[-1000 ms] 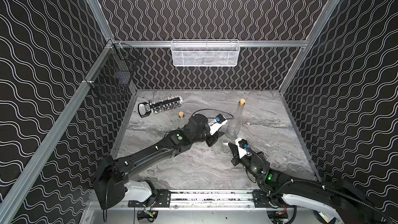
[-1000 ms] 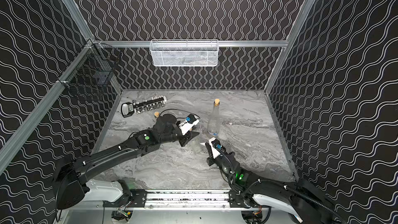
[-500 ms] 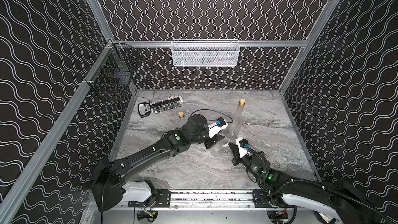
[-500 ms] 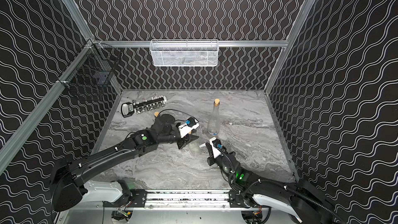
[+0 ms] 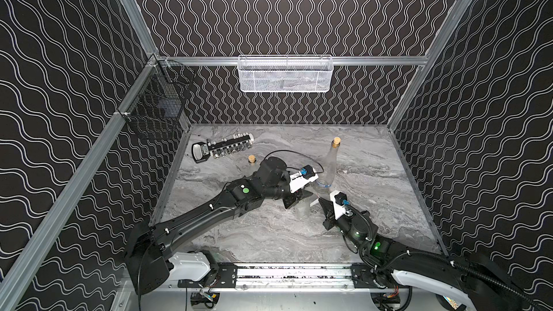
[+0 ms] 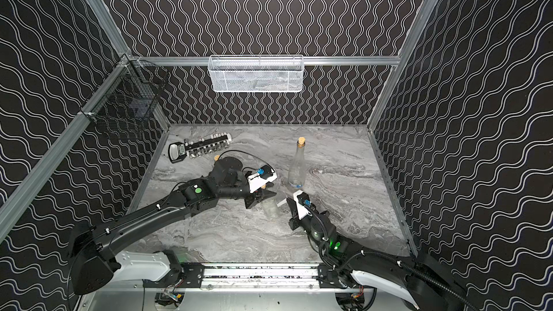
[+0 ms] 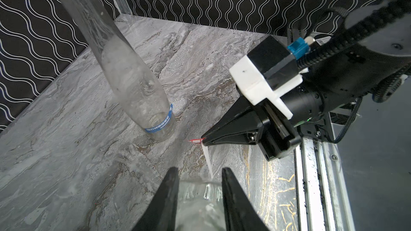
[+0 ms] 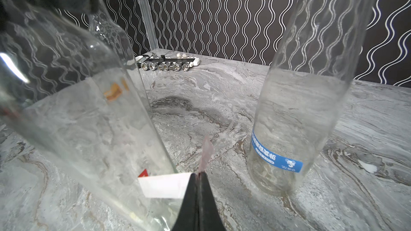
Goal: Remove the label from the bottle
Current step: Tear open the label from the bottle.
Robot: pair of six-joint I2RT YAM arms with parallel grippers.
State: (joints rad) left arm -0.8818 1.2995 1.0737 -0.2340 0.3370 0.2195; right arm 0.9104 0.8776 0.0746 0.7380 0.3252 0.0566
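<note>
Fingers of right gripper [image 8: 198, 175] pressed together, pinching the white label [image 8: 163, 185]. The label runs left from them to the tilted clear bottle [image 8: 77, 107], its left end against the glass. The left gripper [image 7: 199, 170] clamps that bottle at table centre. Judgement: right arm nearer, so pull rightward and nearward. Far-wall basket [image 5: 284, 74]: contents unclear.

You've got three glass bottles: the tall bottle, the front bottle and the back-left bottle. I count three corks, one in each bottle, plus one white label [image 8: 164, 185]. Two baskets too, white basket [image 5: 284, 74] and black basket [image 5: 155, 109], and one socket rail [image 5: 224, 148].
</note>
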